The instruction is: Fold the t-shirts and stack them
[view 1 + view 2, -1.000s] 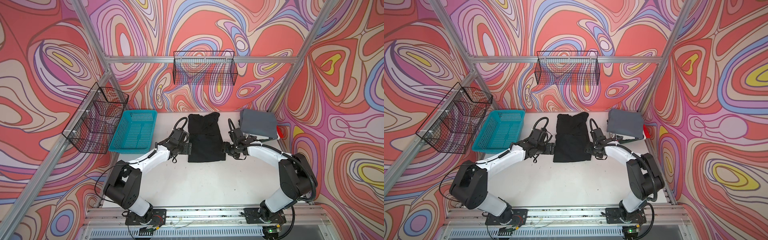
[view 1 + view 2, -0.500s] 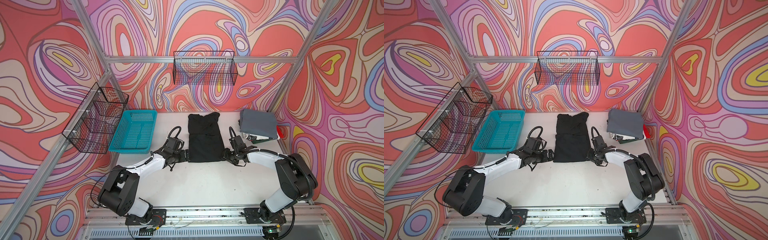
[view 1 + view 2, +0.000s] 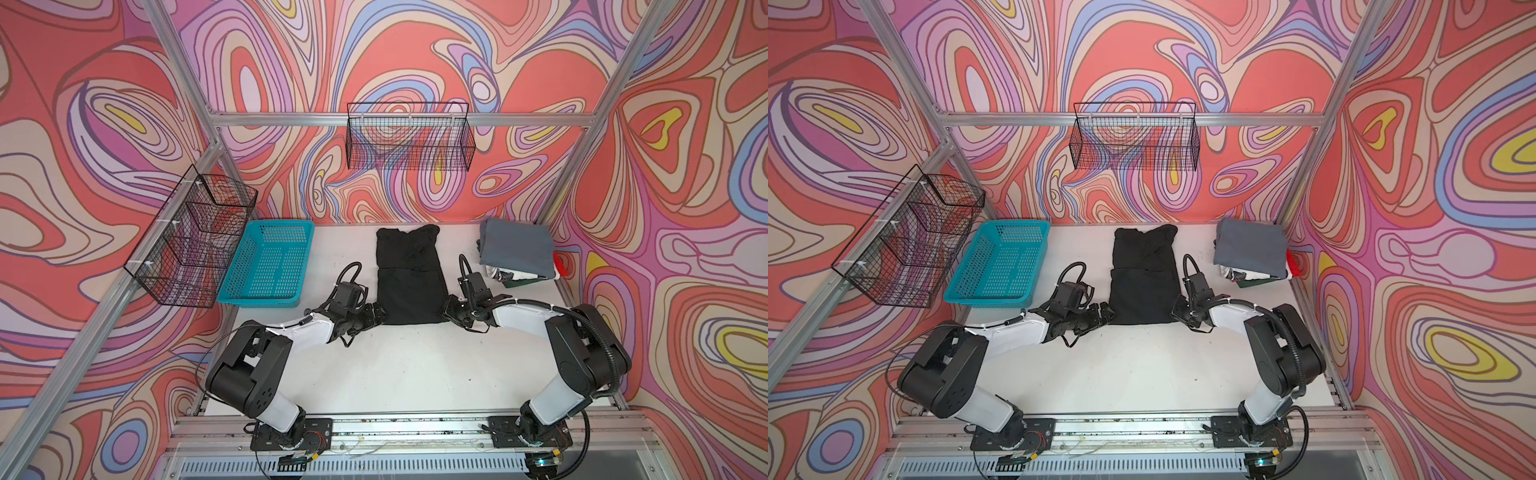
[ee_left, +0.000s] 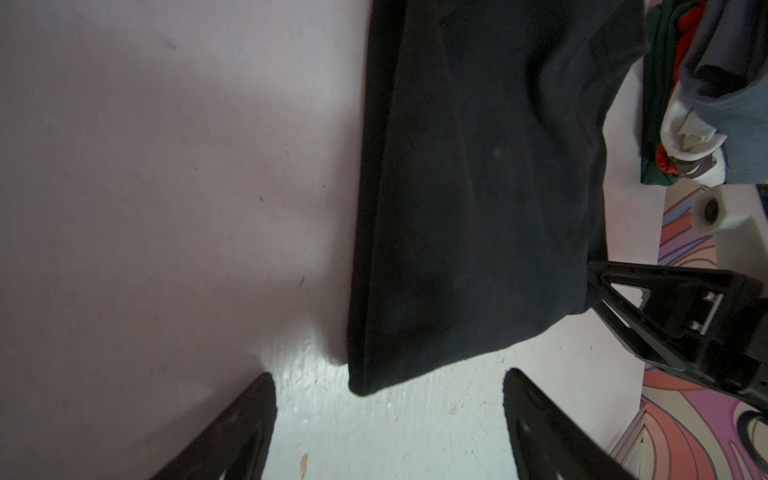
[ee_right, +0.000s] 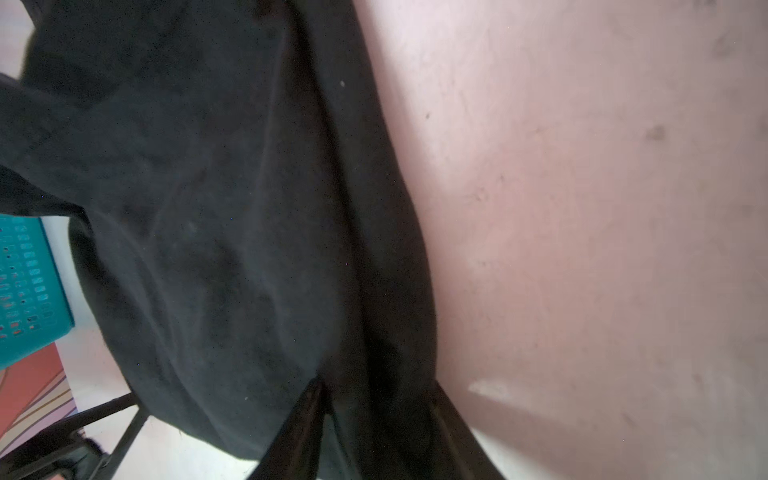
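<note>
the left jaws are spread wide, and the near left corner of the black shirt [image 4: 478, 187] is framed between them but not yet touched. the right jaws are set around the opposite near corner with cloth bunched between them; whether it is firmly pinched cannot be told. the shirt is laid flat mid-tabletop [image 3: 395, 374], already narrowed, so both hem corners are probably wanted for a fold toward the collar. the grey-topped stack [image 3: 515, 249] is placed just beside it.
</note>
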{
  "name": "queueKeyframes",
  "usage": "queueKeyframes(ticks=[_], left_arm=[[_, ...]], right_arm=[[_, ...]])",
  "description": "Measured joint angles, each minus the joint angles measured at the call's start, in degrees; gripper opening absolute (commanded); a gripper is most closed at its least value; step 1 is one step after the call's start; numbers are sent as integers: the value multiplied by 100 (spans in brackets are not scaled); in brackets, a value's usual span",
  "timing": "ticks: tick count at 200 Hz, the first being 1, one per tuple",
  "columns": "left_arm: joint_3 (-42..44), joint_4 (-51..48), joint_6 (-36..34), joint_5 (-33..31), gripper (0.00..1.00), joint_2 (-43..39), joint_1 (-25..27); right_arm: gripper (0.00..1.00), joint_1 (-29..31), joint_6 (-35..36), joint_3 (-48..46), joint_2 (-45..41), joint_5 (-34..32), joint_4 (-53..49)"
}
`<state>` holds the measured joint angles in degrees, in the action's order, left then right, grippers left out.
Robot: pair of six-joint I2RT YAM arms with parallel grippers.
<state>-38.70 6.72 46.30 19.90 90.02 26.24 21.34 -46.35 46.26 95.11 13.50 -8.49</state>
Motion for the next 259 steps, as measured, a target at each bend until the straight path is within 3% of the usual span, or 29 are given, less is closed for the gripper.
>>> queueKeyframes(ticks=[77, 99, 131, 146, 189, 259], left_arm=[[212, 1298, 520, 289, 64, 446, -4], [212, 1421, 603, 313, 50, 544, -4], [210, 1528, 669, 372, 28, 728, -9], [210, 1532, 682, 393, 22, 776, -9], [129, 1290, 627, 411, 0, 833, -9], [-295, 205, 227, 376, 0, 726, -4]], right_arm=[[21, -17, -195, -251, 26, 190, 476], [19, -31, -269, -319, 26, 258, 619], [8, -31, -326, -387, 26, 291, 715], [0, -31, -328, -387, 24, 289, 726], [0, -31, -323, -439, -7, 293, 778], [0, -26, -260, -573, -461, 192, 417]])
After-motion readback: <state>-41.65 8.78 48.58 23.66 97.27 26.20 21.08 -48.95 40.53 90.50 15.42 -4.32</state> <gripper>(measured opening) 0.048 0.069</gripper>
